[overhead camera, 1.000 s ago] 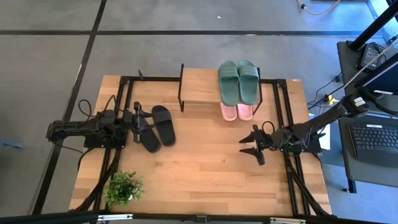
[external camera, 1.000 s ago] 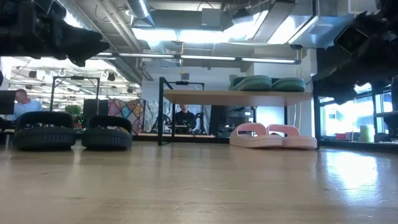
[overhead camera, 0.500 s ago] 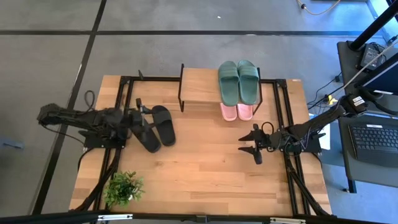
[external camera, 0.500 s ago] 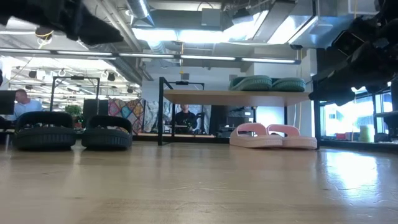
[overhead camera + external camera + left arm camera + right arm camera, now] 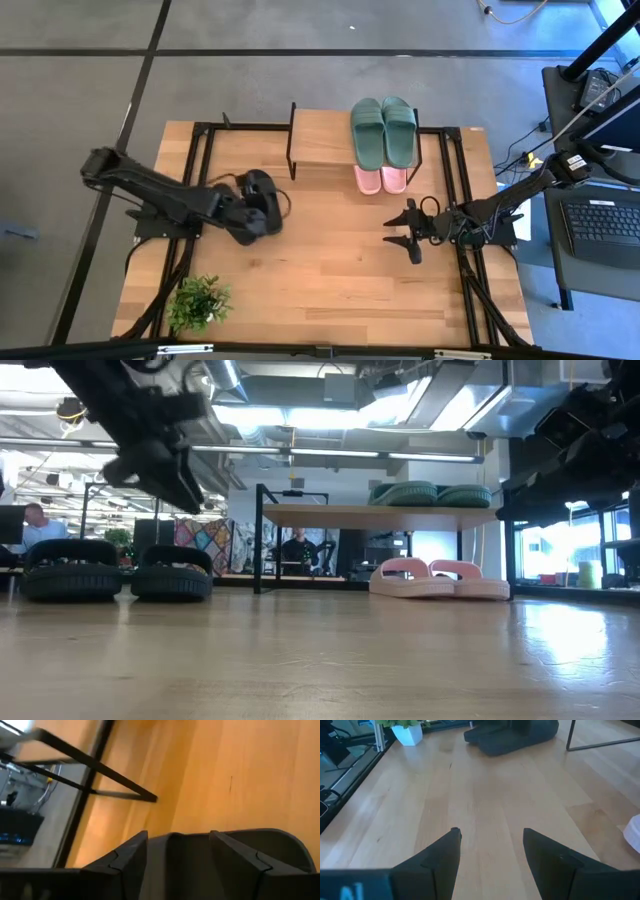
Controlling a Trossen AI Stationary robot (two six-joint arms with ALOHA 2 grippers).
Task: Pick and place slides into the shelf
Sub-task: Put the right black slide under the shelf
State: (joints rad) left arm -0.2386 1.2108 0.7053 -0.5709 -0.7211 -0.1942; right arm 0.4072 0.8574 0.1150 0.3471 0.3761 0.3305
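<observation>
Left end effector (image 5: 250, 215) held wide above the black slides (image 5: 262, 200) on the tabletop (image 5: 330, 270), right end effector (image 5: 405, 235) held wide over bare wood, green slides (image 5: 383, 130) set on the shelf (image 5: 320, 140), pink slides (image 5: 381, 179) tucked beneath it

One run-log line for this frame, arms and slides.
left gripper: open, over black rubber slides | right gripper: open, idle | dark green slides: on shelf top | light pink slides: underneath
</observation>
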